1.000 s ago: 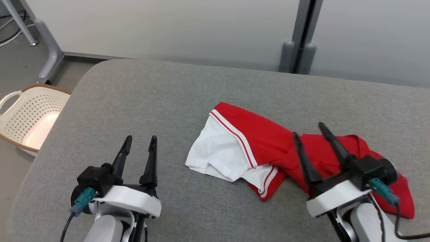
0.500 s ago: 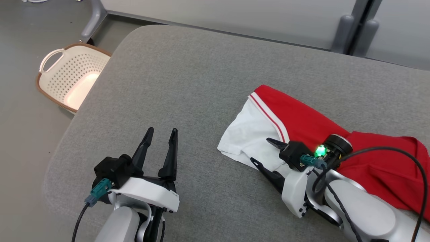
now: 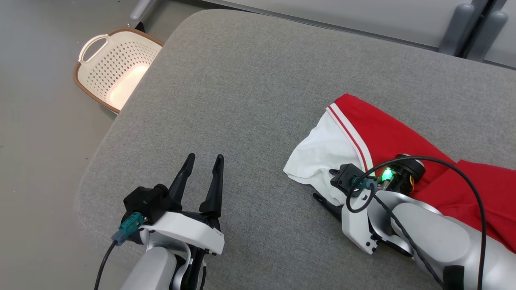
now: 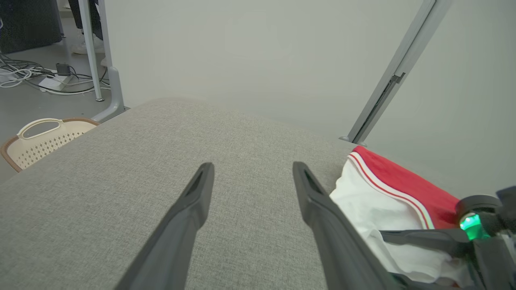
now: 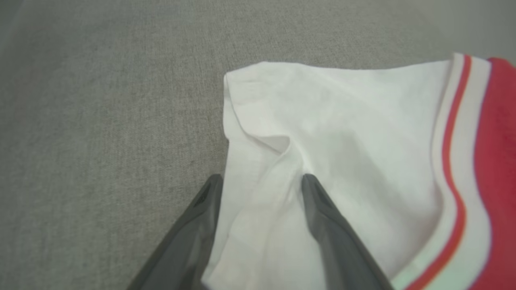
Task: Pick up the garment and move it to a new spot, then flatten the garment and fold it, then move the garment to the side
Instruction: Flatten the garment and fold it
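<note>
while the garment (image 3: 383, 133) lies crumpled on the right half of the grey padded surface (image 3: 250, 88), its red part runs off to the far right and its white part, edged with red and white stripes, points toward the middle. right fingers (image 3: 327, 204) are down low at the white corner nearest the robot, tips aimed left across the surface. right wrist view: right fingers (image 5: 326, 225) spread wide, not clamped; a raised fold of the white cloth (image 5: 342, 133) sits between them. one finger is at the cloth's outer edge by bare grey surface, the other over the white fabric. can't tell whether the tips press the cloth. green light (image 3: 387, 174) glows on the right wrist.

left fingers (image 3: 215, 181) are spread wide too and hold nothing, hovering over bare surface at lower left, well apart from the garment. left wrist view: garment (image 4: 375, 197) is off to the right of the left fingers (image 4: 189, 209), with the right arm's fingers reaching into it.

perforated cream basket (image 3: 121, 64) stands on the floor off the surface's far left corner.
</note>
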